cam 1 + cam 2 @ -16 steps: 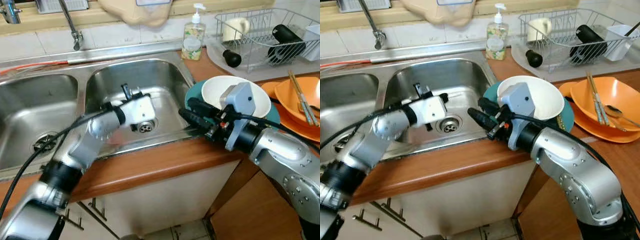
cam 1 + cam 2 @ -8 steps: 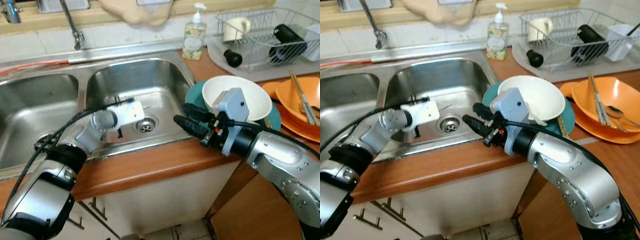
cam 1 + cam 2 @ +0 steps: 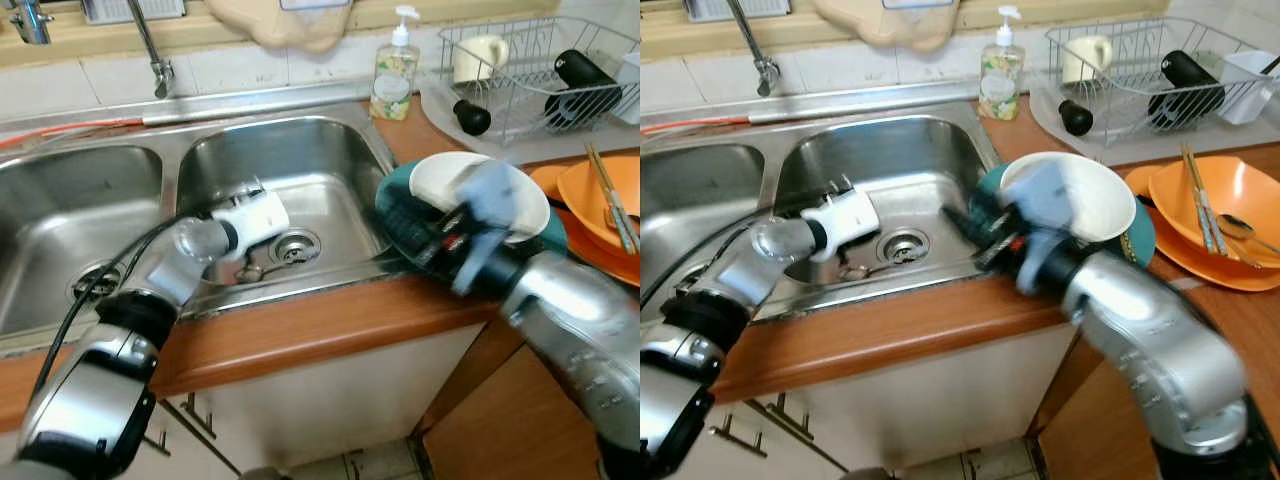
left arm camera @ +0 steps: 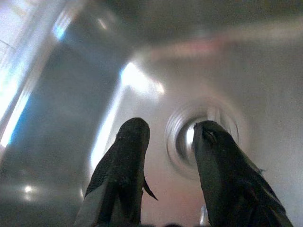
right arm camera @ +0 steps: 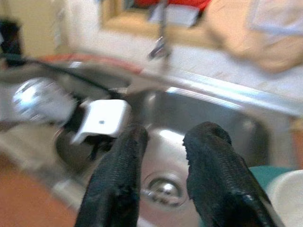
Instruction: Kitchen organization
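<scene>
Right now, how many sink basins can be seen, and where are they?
2. The left basin lies at the robot's left. The right basin lies beside it, next to the counter with the white bowl; the left end effector reaches down into it above its drain.

You had a white bowl (image 3: 1080,195) sitting upright on a teal plate (image 3: 1140,238) at the counter's front edge, just beside the right sink basin (image 3: 880,160), which held a small utensil (image 3: 865,268) near its drain.

Head stereo overlooks the sink (image 3: 280,170); both wrists face its basin.
</scene>
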Controlling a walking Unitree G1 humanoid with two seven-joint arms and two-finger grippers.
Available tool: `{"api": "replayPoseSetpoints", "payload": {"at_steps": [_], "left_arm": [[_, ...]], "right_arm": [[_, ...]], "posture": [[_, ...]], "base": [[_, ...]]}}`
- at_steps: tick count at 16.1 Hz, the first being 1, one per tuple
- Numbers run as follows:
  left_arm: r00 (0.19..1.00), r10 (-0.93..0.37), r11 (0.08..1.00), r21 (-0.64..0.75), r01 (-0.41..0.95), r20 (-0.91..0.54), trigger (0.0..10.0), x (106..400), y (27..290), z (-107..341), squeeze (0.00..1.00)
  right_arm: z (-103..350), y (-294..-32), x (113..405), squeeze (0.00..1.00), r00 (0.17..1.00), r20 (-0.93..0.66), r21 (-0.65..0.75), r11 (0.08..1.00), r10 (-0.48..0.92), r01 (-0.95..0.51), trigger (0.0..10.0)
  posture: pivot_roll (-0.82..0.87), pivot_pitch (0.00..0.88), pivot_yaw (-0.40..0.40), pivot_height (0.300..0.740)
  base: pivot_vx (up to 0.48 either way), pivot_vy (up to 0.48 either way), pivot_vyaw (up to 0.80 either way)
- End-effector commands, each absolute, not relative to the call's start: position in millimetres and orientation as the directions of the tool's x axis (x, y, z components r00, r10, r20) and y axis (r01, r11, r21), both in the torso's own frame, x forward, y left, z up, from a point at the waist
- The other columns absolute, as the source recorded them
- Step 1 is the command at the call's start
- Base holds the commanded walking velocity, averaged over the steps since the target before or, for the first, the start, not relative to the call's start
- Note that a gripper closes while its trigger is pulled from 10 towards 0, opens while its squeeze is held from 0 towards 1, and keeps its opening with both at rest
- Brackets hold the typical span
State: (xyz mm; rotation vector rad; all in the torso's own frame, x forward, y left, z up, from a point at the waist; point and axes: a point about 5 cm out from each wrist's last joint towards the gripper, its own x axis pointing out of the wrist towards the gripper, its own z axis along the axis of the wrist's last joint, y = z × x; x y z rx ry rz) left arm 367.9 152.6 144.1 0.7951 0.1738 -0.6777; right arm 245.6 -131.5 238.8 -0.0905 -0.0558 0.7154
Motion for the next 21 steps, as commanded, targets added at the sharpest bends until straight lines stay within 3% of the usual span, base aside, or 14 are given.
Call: {"api": "replayPoseSetpoints", "payload": {"at_steps": [1, 4, 5, 6, 11, 15, 16, 20, 21], "left_arm": [[0.800, -0.551, 0.615, 0.532, 0.582, -0.238, 10.0, 364.1, 150.5, 158.0, 1.00], [0.755, -0.653, 0.694, 0.357, 0.625, -0.054, 10.0, 344.7, 143.2, 171.1, 1.00], [0.666, -0.745, 0.644, 0.247, 0.724, -0.009, 10.0, 321.3, 138.1, 172.6, 0.21], [0.625, -0.780, 0.602, 0.241, 0.761, -0.023, 10.0, 309.0, 137.4, 170.1, 0.00], [0.531, -0.847, 0.530, 0.135, 0.837, 0.029, 10.0, 269.1, 134.0, 177.7, 0.00], [0.440, -0.898, 0.440, 0.021, 0.898, 0.022, 10.0, 243.7, 126.7, 177.4, 0.00], [0.408, -0.913, 0.408, 0.001, 0.913, -0.008, 10.0, 237.3, 124.7, 175.2, 0.00], [0.373, -0.927, 0.374, -0.031, 0.927, -0.028, 10.0, 231.2, 121.9, 177.3, 0.00], [0.369, -0.929, 0.370, -0.034, 0.928, -0.027, 10.0, 230.8, 121.4, 177.6, 0.00]], "right_arm": [[245.1, -143.0, 246.6, 1.00, 0.783, 0.071, -0.097, 0.786, 0.618, -0.611, 10.0], [245.3, -161.4, 243.7, 1.00, 0.806, 0.086, -0.091, 0.811, 0.585, -0.579, 10.0], [243.0, -175.4, 241.4, 1.00, 0.820, 0.072, -0.097, 0.822, 0.568, -0.561, 10.0], [241.6, -185.5, 241.7, 1.00, 0.837, 0.060, -0.093, 0.838, 0.544, -0.538, 10.0], [240.3, -220.3, 241.8, 1.00, 0.911, 0.046, -0.073, 0.911, 0.411, -0.407, 10.0], [233.1, -224.0, 237.5, 1.00, 0.916, 0.028, -0.039, 0.916, 0.400, -0.399, 10.0], [230.1, -219.7, 234.8, 0.00, 0.904, 0.012, -0.031, 0.904, 0.426, -0.426, 10.0], [218.1, -208.0, 225.4, 0.00, 0.867, -0.059, -0.011, 0.868, 0.495, -0.496, 10.0], [212.9, -209.1, 225.5, 0.00, 0.878, -0.086, -0.006, 0.881, 0.470, -0.473, 7.5]], "posture": [[-0.05, 0.000, 0.063, 0.740], [-0.04, 0.000, 0.049, 0.740], [-0.04, 0.000, 0.041, 0.740], [-0.04, 0.000, 0.041, 0.740], [-0.03, 0.000, 0.042, 0.740], [-0.03, 0.000, 0.051, 0.740], [-0.03, 0.000, 0.051, 0.740], [-0.03, 0.000, 0.051, 0.740], [-0.03, 0.000, 0.051, 0.740]], "base": [[0.000, 0.000, 0.00], [0.000, 0.000, 0.00], [0.000, 0.000, 0.00], [0.000, 0.000, 0.00], [0.000, 0.000, 0.00], [0.000, 0.000, 0.00], [0.000, 0.000, 0.00], [0.000, 0.000, 0.00], [0.000, 0.000, 0.00]]}}
